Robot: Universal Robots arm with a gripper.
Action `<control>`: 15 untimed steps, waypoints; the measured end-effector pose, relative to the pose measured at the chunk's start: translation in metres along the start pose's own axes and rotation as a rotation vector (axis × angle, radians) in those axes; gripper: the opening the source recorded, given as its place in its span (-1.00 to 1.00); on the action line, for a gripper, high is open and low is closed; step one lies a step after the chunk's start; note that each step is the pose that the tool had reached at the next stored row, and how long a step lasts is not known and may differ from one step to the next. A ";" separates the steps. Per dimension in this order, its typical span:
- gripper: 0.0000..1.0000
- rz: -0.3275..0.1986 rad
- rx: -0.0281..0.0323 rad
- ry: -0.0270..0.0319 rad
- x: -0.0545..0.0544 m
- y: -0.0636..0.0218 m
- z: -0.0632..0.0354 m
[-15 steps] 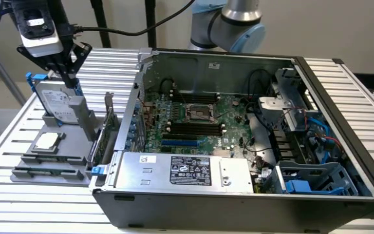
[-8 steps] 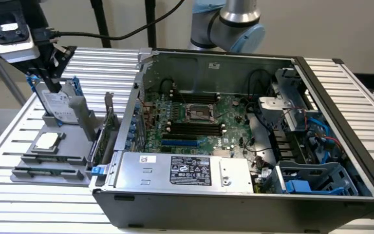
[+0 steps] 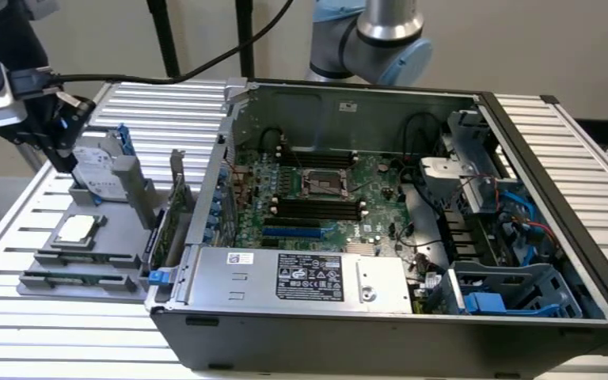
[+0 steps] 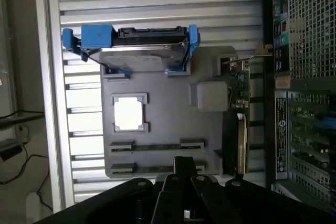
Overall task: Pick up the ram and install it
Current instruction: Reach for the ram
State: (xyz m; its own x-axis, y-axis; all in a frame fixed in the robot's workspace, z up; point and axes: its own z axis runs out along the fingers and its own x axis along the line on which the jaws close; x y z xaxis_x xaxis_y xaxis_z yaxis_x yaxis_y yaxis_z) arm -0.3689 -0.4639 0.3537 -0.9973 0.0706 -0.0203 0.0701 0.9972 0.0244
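Surface: we note a slatted aluminium table (image 3: 557, 142) with a plain pale wall behind it.
Case: an open black computer case (image 3: 389, 332) lies on its side across the centre and right of the exterior view, with its motherboard (image 3: 325, 198) exposed.
Power supply: a silver power supply (image 3: 304, 277) sits along the case's front wall.
Tray: a grey parts tray (image 3: 108, 237) lies at the exterior view's left, just beside the case.
Tray contents: we see a hard drive (image 3: 98, 170) in a blue caddy at the back, a square silver processor (image 3: 77, 229) in the middle, and a green expansion card (image 3: 172, 214) standing on the side next to the case.
Ram: the ram (image 3: 77, 279) stands on edge in the tray's front slot, at the lower left of the exterior view. A second memory stick (image 3: 85, 257) stands parallel in the slot behind it.
Arm: the robot arm (image 3: 383, 36) rises behind the case, at top centre.
Gripper: the gripper (image 3: 59, 138) hangs at the upper left of the exterior view, over the tray. Its fingers are pressed together and we see nothing held.
Wrist check: the fingertips (image 4: 184, 167) overlap the ram (image 4: 155, 169). They do not touch it.
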 end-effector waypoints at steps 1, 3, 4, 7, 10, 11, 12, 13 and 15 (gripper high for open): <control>-0.79 0.000 0.0000 0.0000 0.001 -0.0043 0.0001; -0.79 0.000 0.0000 0.0000 0.004 -0.0127 0.0003; -0.79 0.000 0.0000 0.0000 0.005 -0.0168 0.0004; -0.79 0.000 -0.0001 -0.0001 0.009 -0.0294 0.0008; -0.79 0.000 0.0000 -0.0001 0.013 -0.0412 0.0013; -0.79 0.000 0.0000 -0.0001 0.013 -0.0449 0.0015; -0.79 0.000 0.0002 0.0001 0.014 -0.0482 0.0017; -0.79 0.000 0.0003 -0.0001 0.014 -0.0501 0.0021; -0.79 0.000 0.0006 -0.0001 0.015 -0.0504 0.0023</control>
State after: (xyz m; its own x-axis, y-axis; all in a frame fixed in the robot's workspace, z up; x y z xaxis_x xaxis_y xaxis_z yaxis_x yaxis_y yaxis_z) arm -0.3869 -0.5131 0.3500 -0.9973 0.0709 -0.0204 0.0704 0.9972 0.0238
